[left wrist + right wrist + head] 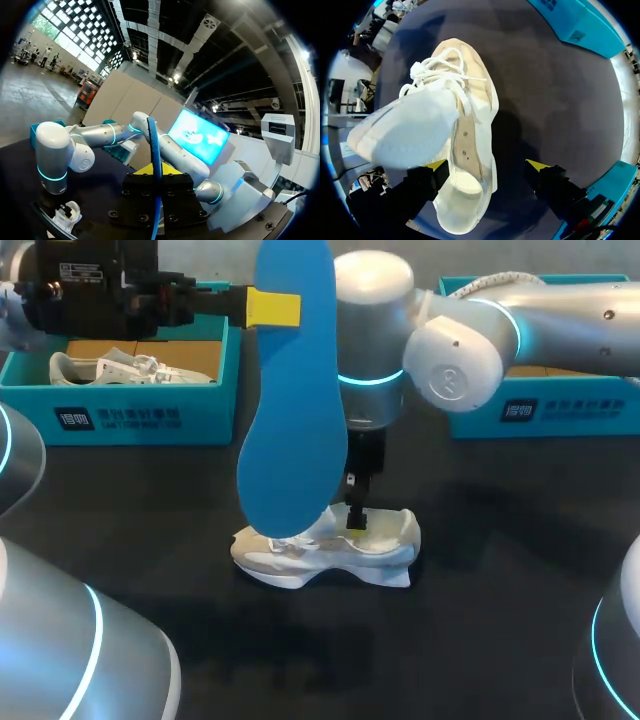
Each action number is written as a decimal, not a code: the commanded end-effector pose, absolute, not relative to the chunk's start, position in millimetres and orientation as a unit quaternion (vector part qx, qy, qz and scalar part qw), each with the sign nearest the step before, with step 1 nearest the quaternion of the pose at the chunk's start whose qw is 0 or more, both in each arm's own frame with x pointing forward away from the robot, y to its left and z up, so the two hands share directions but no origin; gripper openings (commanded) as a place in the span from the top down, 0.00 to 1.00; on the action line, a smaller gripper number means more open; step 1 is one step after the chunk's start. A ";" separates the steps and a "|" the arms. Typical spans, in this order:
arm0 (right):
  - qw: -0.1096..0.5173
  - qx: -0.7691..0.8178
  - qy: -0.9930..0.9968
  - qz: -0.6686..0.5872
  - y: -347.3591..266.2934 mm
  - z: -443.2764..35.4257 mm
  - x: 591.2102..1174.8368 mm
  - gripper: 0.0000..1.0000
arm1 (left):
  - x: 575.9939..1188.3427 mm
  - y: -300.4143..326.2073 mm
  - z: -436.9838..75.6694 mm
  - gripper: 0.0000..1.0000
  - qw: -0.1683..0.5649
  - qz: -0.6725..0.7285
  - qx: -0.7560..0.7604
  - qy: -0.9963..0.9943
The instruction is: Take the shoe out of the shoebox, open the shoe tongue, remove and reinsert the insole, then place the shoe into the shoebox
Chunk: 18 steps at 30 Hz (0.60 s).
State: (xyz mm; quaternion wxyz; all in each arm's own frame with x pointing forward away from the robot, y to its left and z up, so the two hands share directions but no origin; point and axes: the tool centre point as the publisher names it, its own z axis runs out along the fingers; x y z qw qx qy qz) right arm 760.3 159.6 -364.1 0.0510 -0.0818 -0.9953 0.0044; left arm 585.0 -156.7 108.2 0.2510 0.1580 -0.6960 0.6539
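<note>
Head view: my left arm comes in from the upper left, and its end effector (272,307) pinches a blue insole (295,410) near its top end. One yellow tip shows against the near face. The insole hangs upright, with its lower end just above the toe of a white shoe (325,552). The shoe lies on the dark table (500,580), near the middle. My right arm reaches in from the right and points straight down, with its end effector (356,520) at the shoe's heel opening. A teal left shoebox (120,418) stands at the back of the table with another white shoe (120,368) inside. A teal right shoebox (545,410) stands at the back right, partly behind my right arm.

Left wrist view: the insole (154,140) appears edge-on as a thin blue strip, clamped between the fingers of the left end effector (156,170). Beyond it, lower down, is the shoe (67,212) under my right arm (55,160).

Right wrist view: the shoe (465,150) fills the middle, seen from above, with the laces loose, the tongue pulled forward and the bare inner floor exposed. The right end effector (486,164) is spread wide. One yellow tip is against the heel's side and the other is clear of the shoe.
</note>
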 end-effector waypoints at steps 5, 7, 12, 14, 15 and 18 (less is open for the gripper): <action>0.059 -0.082 -0.995 0.008 165.5 -385.7 762.5 0.00 | 585.6 -157.7 108.2 1.00 0.251 0.652 0.158 -0.697; 0.060 -0.083 -0.995 0.009 165.8 -388.1 762.5 0.00 | 585.6 -157.7 108.2 1.00 0.251 0.652 0.158 -0.697; 0.061 -0.083 -0.995 0.009 164.7 -392.7 760.8 0.00 | 585.6 -157.7 108.2 1.00 0.251 0.652 0.158 -0.697; 0.062 -0.084 -0.994 0.009 162.9 -394.3 760.1 0.00 | 585.6 -157.7 108.2 1.00 0.251 0.652 0.158 -0.697; 0.062 -0.084 -0.994 0.009 161.7 -395.4 759.5 0.00 | 585.6 -157.7 108.2 1.00 0.251 0.652 0.158 -0.697; 0.067 -0.083 -0.994 0.007 159.4 -398.8 758.3 0.07 | 585.6 -157.7 108.2 1.00 0.251 0.652 0.158 -0.697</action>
